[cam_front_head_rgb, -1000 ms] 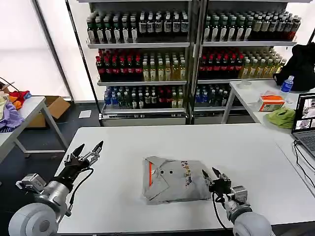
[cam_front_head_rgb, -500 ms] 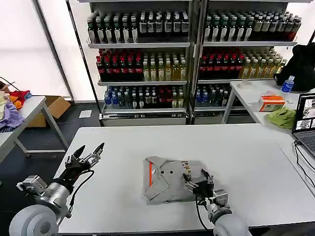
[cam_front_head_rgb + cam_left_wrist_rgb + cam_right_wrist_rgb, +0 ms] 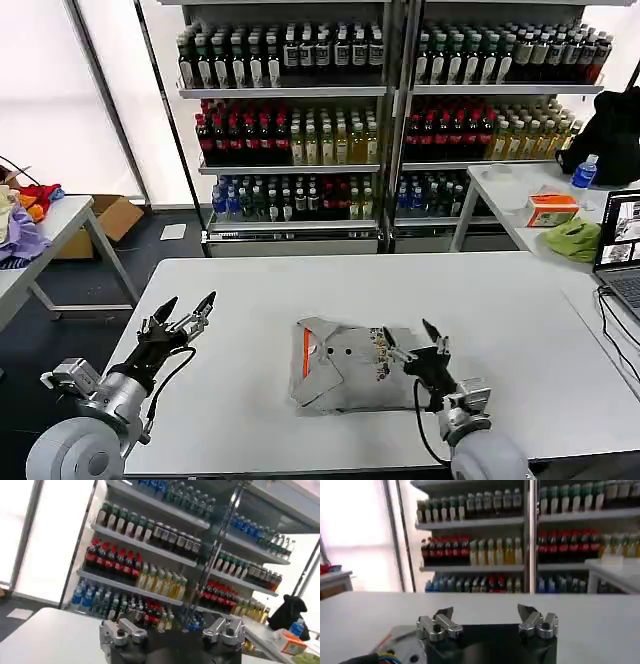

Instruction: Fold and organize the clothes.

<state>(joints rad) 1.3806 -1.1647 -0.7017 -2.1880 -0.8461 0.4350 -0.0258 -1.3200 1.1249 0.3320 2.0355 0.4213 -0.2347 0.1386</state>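
A folded shirt (image 3: 350, 366) lies on the table (image 3: 500, 300), near its front edge at centre. The right gripper (image 3: 414, 344) hangs over the shirt's right edge, fingers spread. The left gripper (image 3: 185, 314) hangs over the table's left part, well apart from the shirt, fingers spread. Stocked shelves (image 3: 385, 120) stand behind the table.
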